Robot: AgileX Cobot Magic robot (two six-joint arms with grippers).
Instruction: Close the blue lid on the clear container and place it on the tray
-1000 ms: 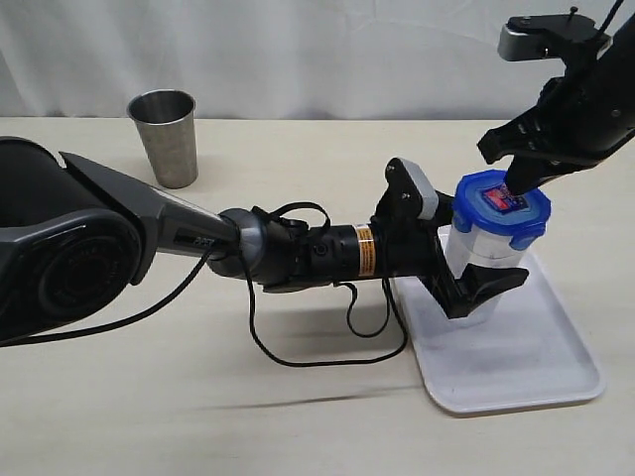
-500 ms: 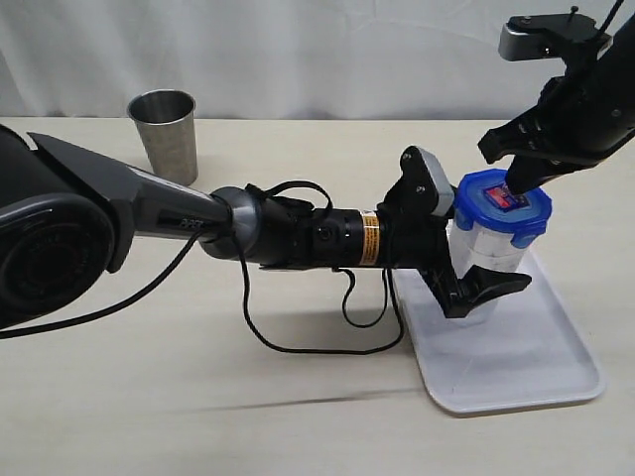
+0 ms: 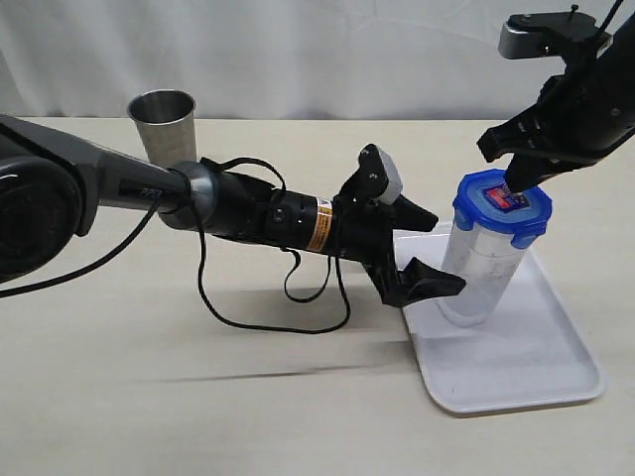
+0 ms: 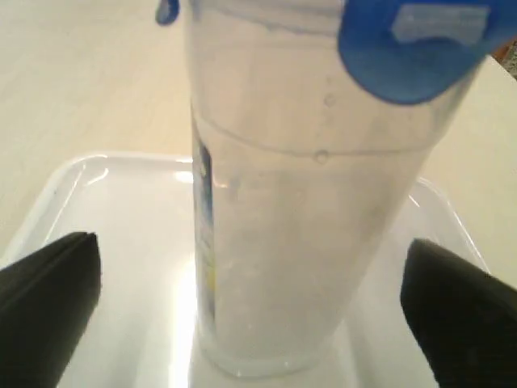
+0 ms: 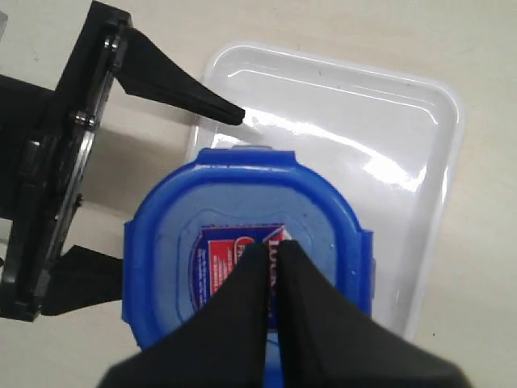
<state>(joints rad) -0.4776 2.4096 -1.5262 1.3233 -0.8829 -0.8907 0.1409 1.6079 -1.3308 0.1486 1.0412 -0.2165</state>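
One clear container (image 3: pixel 481 273) stands upright on the tray (image 3: pixel 526 377), blue lid (image 3: pixel 486 213) up — left gripper (image 3: pixel 448 251) spread, right gripper (image 3: pixel 517 184) pressed together.

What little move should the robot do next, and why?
Probably lift the right pincer off the blue lid: the lidded clear container already stands on the tray, and the left pincer is open, clear of it.

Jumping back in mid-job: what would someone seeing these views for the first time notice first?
The blue lid sits on the clear container, which stands on the white tray at the right. The shut right gripper rests its tip on the lid's sticker. Next comes the left gripper, open and facing the container without touching it.
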